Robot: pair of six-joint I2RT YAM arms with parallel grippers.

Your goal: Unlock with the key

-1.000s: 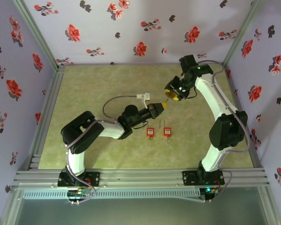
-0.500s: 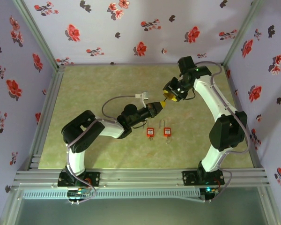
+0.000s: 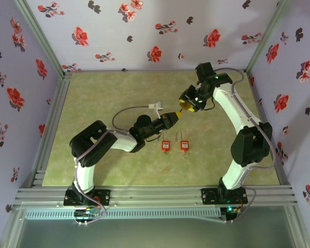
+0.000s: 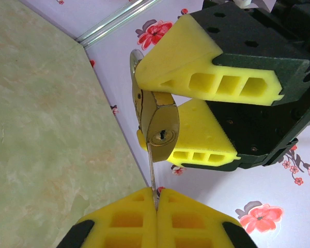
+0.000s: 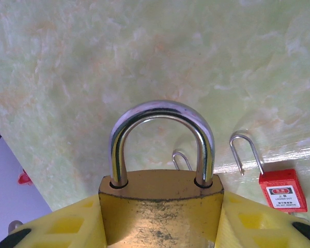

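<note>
Brass is the metal of the padlock [image 5: 160, 209], which is held off the table [image 3: 103, 98] by the right gripper [image 3: 187, 103], over the far right part of the green surface. The lock body is clamped on both flanks between the yellow foam fingers [image 5: 57, 227], so this gripper is closed onto the padlock. The steel shackle [image 5: 161, 111] is seen arching out of the body, with both legs seated in their holes.

From the left wrist camera the underside of the padlock is shown facing the left gripper [image 4: 156, 204], with the keyway [image 4: 163, 137] visible in the round brass face. A thin key [image 4: 152, 175] is pinched edge-on between the left gripper's two yellow pads, which are pressed nearly together on it. The blade is aimed straight at the lock, and its tip reaches the edge of the keyway; whether it has entered the slot cannot be told.

In the overhead view the two grippers are seen meeting tip to tip above the middle of the table, the left arm stretched low towards the right.

Two red padlocks [image 3: 166, 145] are lying flat on the table, side by side and slightly apart, nearer than the grippers. Their wire shackles point towards the far side.
</note>
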